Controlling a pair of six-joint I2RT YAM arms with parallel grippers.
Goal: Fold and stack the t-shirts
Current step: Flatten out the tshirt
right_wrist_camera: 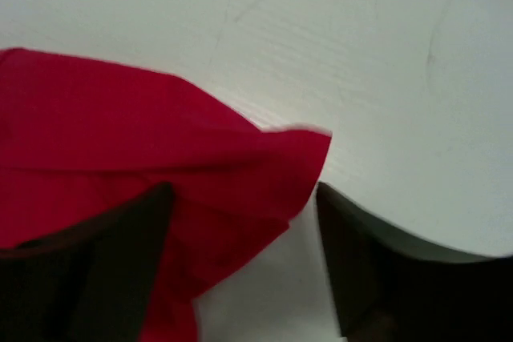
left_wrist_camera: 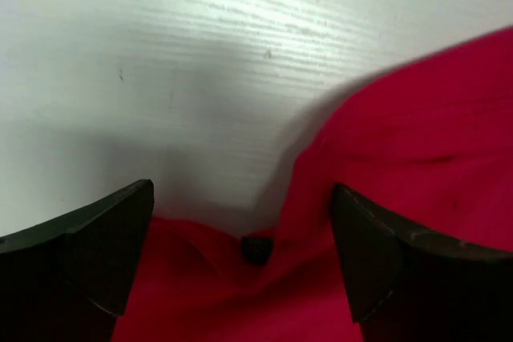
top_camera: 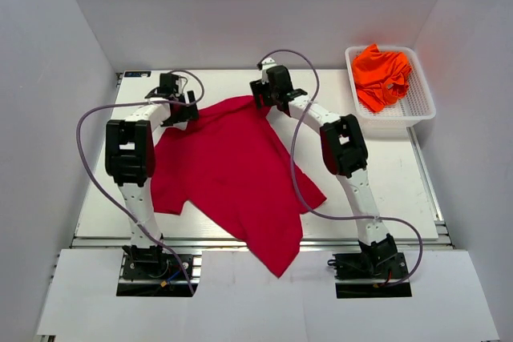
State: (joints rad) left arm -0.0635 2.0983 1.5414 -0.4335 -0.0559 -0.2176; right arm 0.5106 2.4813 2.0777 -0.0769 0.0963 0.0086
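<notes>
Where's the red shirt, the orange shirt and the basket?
red shirt (top_camera: 232, 166), top view, middle of its body
orange shirt (top_camera: 381, 74), top view, crumpled middle
basket (top_camera: 424, 90), top view, right rim

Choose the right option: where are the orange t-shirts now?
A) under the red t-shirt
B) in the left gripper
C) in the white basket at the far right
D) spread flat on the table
C: the orange t-shirts lie bunched inside the white basket, apart from the red t-shirt.

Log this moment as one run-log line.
red t-shirt: spread unfolded on table | left tool: open at its far edge | right tool: open at its far corner | orange t-shirts: in basket
</notes>
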